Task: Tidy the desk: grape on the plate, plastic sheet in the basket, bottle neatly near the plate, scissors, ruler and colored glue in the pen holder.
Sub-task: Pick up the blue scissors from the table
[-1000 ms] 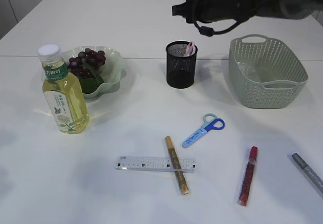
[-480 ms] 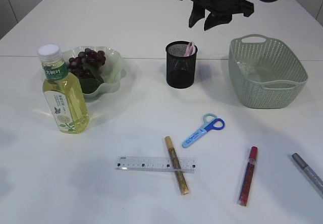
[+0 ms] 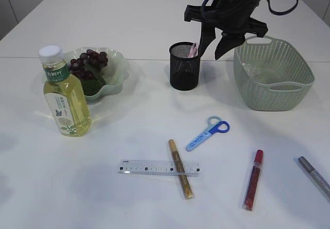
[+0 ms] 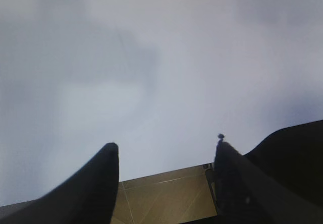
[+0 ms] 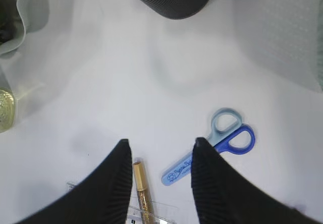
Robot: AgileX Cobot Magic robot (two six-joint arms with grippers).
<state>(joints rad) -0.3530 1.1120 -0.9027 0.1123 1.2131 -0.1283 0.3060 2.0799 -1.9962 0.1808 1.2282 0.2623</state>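
Currently scissors [image 3: 208, 133] flat on table [image 3: 129, 131], long axis diagonal, handles toward basket [image 3: 271, 74]; right gripper [image 3: 220, 43] above, jaws spread, empty. Left gripper [image 4: 164, 183] jaws spread, empty.

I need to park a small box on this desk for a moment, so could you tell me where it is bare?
The widest bare patch is the near-left of the table, bordered by the bottle and the ruler. Another lies between the plate and the pen holder. The near-right is crowded: scissors, silver glue, red glue.
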